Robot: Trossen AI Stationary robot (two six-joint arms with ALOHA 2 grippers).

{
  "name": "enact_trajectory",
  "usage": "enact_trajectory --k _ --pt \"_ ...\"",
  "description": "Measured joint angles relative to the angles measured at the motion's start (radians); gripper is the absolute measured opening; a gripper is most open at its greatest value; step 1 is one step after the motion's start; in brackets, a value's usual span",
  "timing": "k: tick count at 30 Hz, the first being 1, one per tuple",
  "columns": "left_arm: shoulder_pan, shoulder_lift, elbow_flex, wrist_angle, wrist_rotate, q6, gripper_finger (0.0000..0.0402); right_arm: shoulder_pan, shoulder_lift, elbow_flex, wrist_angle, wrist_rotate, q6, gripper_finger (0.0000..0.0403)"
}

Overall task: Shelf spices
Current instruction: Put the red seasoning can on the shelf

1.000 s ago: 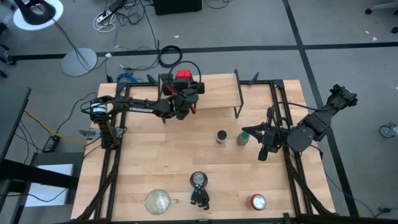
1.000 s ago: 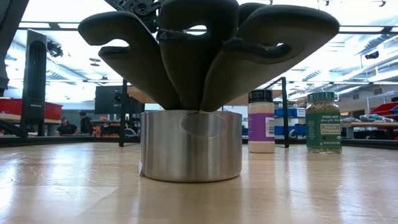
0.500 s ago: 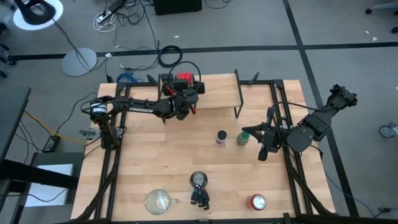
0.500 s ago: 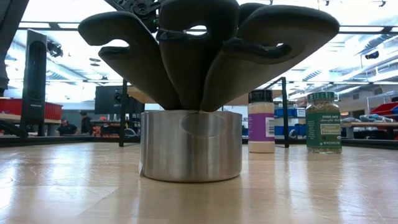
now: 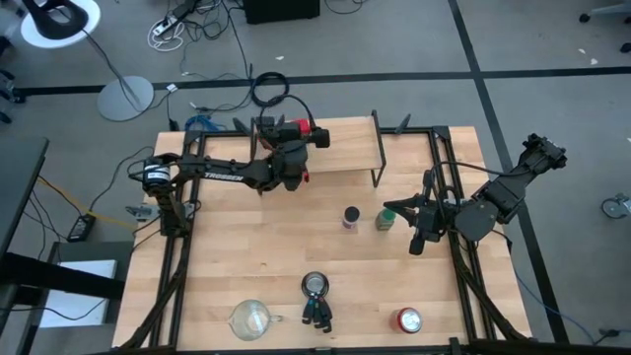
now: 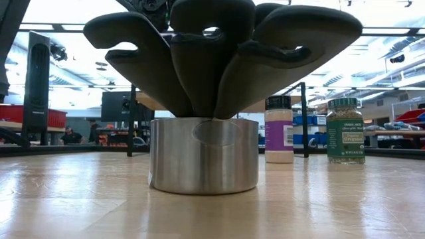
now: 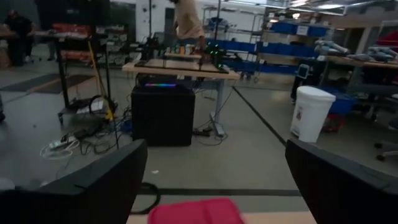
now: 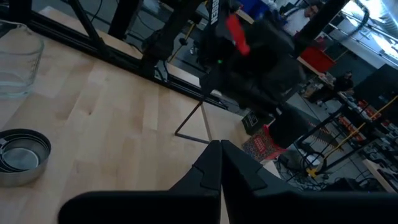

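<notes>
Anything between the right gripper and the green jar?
Nothing: in the high view, the right gripper's fingers reach over the green jar's lid.

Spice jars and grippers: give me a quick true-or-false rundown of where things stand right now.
1. The purple-labelled jar stands on the shelf. False: it stands on the tabletop, in front of the shelf.
2. The left gripper is open above the red tin. True.
3. The right gripper holds the green-lidded jar. False: its fingers are shut together with nothing between them.
4. The green-lidded jar stands upright. True.
</notes>
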Motion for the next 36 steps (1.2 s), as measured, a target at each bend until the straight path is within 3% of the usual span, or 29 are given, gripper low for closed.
enact_trajectory --k 6,9,11,17,19,25,32,36 --pt "-0.034 0.000 0.097 0.022 0.003 0.188 0.0376 0.000 0.000 0.000 0.000 0.000 0.000 0.0007" --pt "-0.050 0.000 0.122 0.019 0.038 0.223 0.0337 0.000 0.000 0.000 0.000 0.000 0.000 0.0007" --pt "-0.060 0.000 0.127 0.013 0.048 0.232 0.0288 0.000 0.000 0.000 0.000 0.000 0.000 0.0005" --pt "-0.065 0.000 0.127 -0.080 0.096 0.159 0.0074 0.000 0.000 0.000 0.001 0.000 0.000 0.0003" --pt "-0.063 0.000 0.127 -0.107 0.123 0.122 0.0021 0.000 0.000 0.000 0.001 0.000 0.000 0.0006" --pt "-0.036 0.000 0.127 -0.159 0.180 0.020 0.0010 0.000 0.000 0.000 0.001 0.000 0.000 0.0004" --pt "0.023 -0.001 0.127 -0.374 0.302 -0.238 0.0003 0.001 0.000 0.000 0.001 0.000 0.000 0.0004" --pt "0.046 -0.001 0.127 -0.426 0.341 -0.312 0.0002 0.001 0.000 0.000 0.001 0.000 0.000 0.0007"
